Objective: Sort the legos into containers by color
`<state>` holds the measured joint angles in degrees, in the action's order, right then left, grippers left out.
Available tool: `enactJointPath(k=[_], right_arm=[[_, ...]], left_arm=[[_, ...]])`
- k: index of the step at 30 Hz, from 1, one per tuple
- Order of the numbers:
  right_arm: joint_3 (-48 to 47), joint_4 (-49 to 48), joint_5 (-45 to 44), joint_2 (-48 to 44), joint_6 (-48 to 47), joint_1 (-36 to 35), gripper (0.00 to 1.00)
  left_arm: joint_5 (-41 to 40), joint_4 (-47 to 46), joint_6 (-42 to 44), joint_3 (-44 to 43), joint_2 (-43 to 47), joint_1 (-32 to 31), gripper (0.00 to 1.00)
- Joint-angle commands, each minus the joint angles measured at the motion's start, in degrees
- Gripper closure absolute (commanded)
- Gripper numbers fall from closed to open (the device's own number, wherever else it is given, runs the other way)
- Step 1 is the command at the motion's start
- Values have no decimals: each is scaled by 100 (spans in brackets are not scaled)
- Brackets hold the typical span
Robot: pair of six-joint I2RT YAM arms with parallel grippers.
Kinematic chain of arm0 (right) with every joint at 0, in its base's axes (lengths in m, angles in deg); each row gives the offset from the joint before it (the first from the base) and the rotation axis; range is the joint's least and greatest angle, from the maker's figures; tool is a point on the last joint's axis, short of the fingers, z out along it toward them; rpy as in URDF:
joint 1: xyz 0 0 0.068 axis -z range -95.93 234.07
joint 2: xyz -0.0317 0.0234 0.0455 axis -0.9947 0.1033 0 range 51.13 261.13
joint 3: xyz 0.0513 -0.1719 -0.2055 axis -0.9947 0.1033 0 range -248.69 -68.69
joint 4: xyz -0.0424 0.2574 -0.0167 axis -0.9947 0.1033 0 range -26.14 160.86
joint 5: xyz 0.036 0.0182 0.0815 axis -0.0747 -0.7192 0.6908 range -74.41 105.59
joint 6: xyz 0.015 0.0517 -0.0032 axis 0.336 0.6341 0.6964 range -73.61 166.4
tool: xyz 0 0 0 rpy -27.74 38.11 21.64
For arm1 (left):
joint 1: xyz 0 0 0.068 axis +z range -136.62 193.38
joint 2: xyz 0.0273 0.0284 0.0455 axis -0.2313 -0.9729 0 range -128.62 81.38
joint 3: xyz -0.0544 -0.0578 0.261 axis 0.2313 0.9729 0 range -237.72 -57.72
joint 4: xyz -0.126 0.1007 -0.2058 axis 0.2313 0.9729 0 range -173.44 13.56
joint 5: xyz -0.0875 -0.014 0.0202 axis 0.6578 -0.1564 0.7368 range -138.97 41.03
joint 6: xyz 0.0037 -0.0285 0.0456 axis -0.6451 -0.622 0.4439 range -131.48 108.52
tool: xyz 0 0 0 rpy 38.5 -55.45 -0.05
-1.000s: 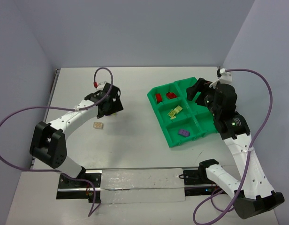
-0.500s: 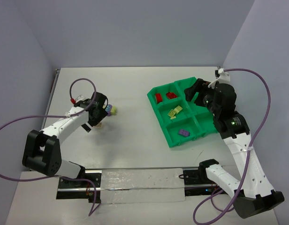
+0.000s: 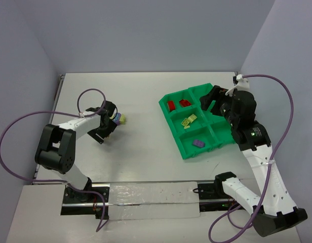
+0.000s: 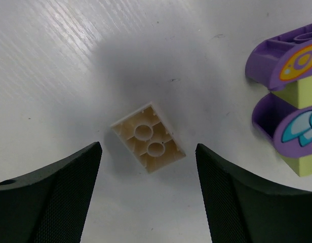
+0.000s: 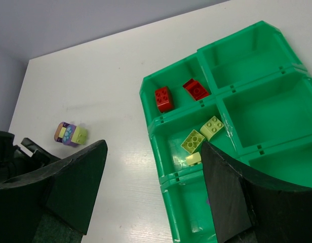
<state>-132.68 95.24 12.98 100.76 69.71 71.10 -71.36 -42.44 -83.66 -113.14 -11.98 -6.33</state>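
My left gripper is open, low over the table. A cream brick lies underside up between its fingertips, touching neither. A joined purple and yellow-green piece lies just to the right of it. The green tray holds two red bricks, yellow-green bricks and a purple brick, each colour in its own compartment. My right gripper is open and empty above the tray. In the top view the left gripper hides the cream brick.
The left arm's purple cable loops over the table behind the gripper. Walls close the table at the back and on both sides. The tray's right-hand compartments hold nothing.
My left gripper has swung left and toward the near edge, off the purple and yellow-green piece, and now stands over the cream brick. The right arm has not moved.
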Motion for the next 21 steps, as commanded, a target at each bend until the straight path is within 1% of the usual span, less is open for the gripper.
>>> enactJointPath(k=[1, 6, 7, 8, 10, 13, 15, 18, 21], right_arm=[[-167, -18, -72, -61, -20, -30, 18], [-66, -165, -106, -217, 40, -30, 18], [-57, -175, -103, -226, 51, -30, 19], [-51, -172, -96, -221, 64, -30, 19], [-36, -160, -77, -200, 92, -30, 18], [63, -202, -27, -206, 163, -37, 19], [112, -225, -3, -231, 191, -30, 19], [158, -246, 6, -216, 191, -30, 19], [164, -283, 6, -166, 174, -30, 19]], left_arm=[[130, -446, -252, 140, -61, 45, 19], [163, -496, -114, 53, -203, 46, 20], [143, -497, -121, 44, -236, 41, 21], [137, -531, -128, 49, -256, 40, 24], [186, -669, -116, 108, -275, 59, 36], [337, -814, -60, 237, -332, 88, 56], [411, -785, -1, 274, -323, 90, 66], [509, -749, 92, 474, -63, 63, 84], [552, -558, 211, 650, 251, -55, 93]])
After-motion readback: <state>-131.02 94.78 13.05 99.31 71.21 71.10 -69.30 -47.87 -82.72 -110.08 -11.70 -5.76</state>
